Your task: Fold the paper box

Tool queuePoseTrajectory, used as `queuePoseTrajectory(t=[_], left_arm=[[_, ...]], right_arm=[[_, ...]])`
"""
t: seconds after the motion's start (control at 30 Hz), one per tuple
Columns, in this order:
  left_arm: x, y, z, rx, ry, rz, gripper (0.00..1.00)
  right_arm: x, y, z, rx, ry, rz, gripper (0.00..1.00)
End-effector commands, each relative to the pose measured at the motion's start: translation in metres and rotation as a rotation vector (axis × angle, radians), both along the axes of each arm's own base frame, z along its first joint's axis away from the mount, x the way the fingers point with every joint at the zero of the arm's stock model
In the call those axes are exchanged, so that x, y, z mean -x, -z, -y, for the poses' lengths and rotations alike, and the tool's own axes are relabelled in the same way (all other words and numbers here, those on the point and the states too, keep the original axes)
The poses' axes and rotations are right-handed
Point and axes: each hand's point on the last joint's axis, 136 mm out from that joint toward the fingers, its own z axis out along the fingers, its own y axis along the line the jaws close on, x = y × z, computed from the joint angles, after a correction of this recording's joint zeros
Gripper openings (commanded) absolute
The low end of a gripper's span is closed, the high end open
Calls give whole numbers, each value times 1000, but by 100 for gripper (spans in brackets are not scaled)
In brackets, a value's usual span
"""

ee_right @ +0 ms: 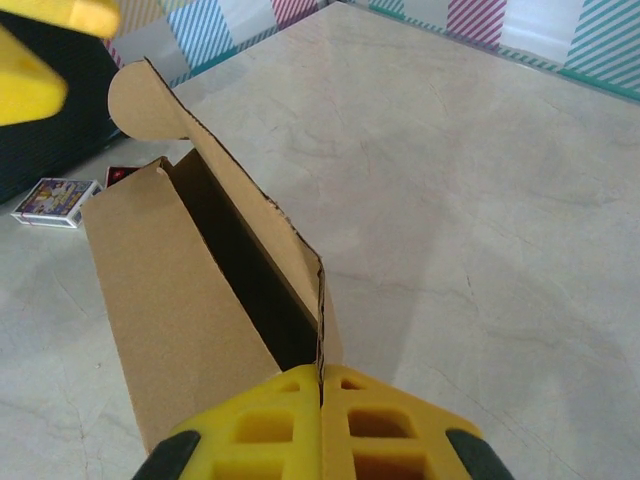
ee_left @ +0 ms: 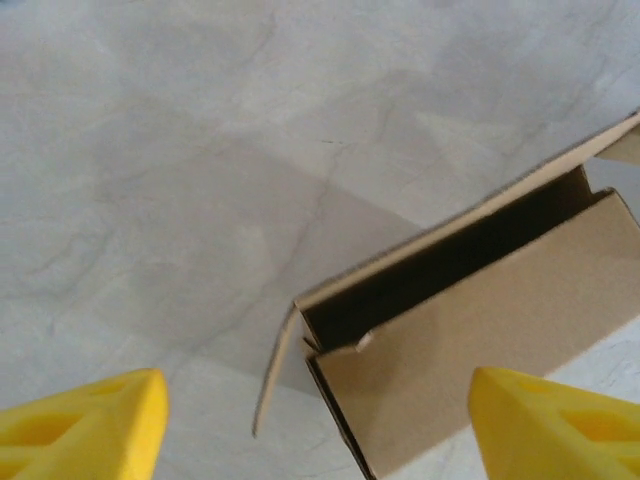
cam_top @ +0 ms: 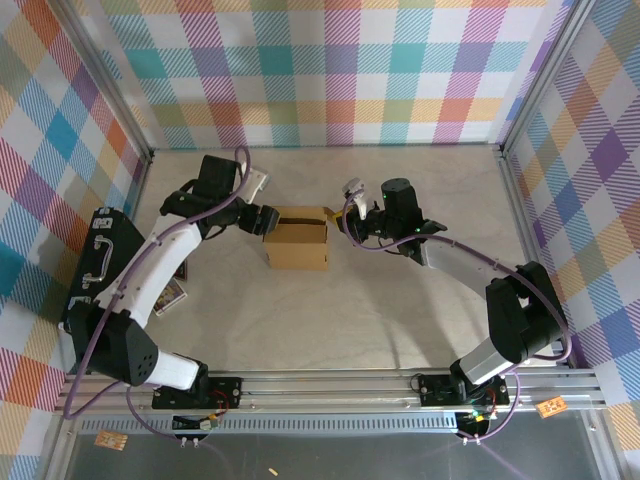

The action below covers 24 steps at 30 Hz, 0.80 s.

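Observation:
The paper box [cam_top: 296,240] is brown cardboard, standing part-folded in the middle of the table with its top slot open. My right gripper [cam_top: 336,222] is at its right end. In the right wrist view its yellow fingers [ee_right: 262,428] press together on the thin edge of a side flap of the box [ee_right: 170,300]. My left gripper [cam_top: 262,218] is at the box's left end. Its two yellow fingertips [ee_left: 90,425] stand wide apart, and the box's corner [ee_left: 480,310] with a loose side flap [ee_left: 272,375] lies between them, untouched.
A black hard case [cam_top: 95,265] with a handle lies at the table's left edge. A small printed card pack [cam_top: 170,297] sits beside it, visible also from the right wrist [ee_right: 55,200]. Plaid walls close off the back and both sides.

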Motion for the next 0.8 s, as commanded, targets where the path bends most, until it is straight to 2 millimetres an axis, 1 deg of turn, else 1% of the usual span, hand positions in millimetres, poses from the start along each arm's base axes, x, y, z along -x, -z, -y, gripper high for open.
queuePoseTrajectory(t=[0.0,0.07,0.1,0.13,0.2,0.27,0.37,0.43,0.53,0.67,0.7,0.77], left_arm=[[-4,9,1,-19,75,-34,72],[-4,13,7,8,113,-61,63],[-4,15,9,14,119,-75,56],[-5,17,9,14,120,-83,51],[-8,18,7,4,108,-84,47],[-10,18,5,3,94,-80,37],[-9,15,6,21,86,-75,26],[-10,14,6,32,76,-70,14],[-12,14,4,42,36,-68,1],[-13,11,4,73,-18,-61,0],[-13,10,4,80,-33,-57,0],[-10,8,6,100,-49,-46,0]], right_arm=[[5,-1,-5,-7,-35,-29,1],[5,-2,-6,-8,-39,-31,1],[6,-2,-5,5,-51,-8,1],[6,-2,-5,6,-54,-7,1],[6,-3,-5,5,-56,-3,1],[7,-3,-6,5,-58,-6,1],[7,-1,-6,8,-61,-8,1],[7,-2,-7,8,-62,-10,1],[9,-1,-11,12,-63,-14,1],[9,-1,-18,25,-49,-21,4],[9,0,-21,27,-32,-43,5],[8,2,-25,39,-2,-74,6]])
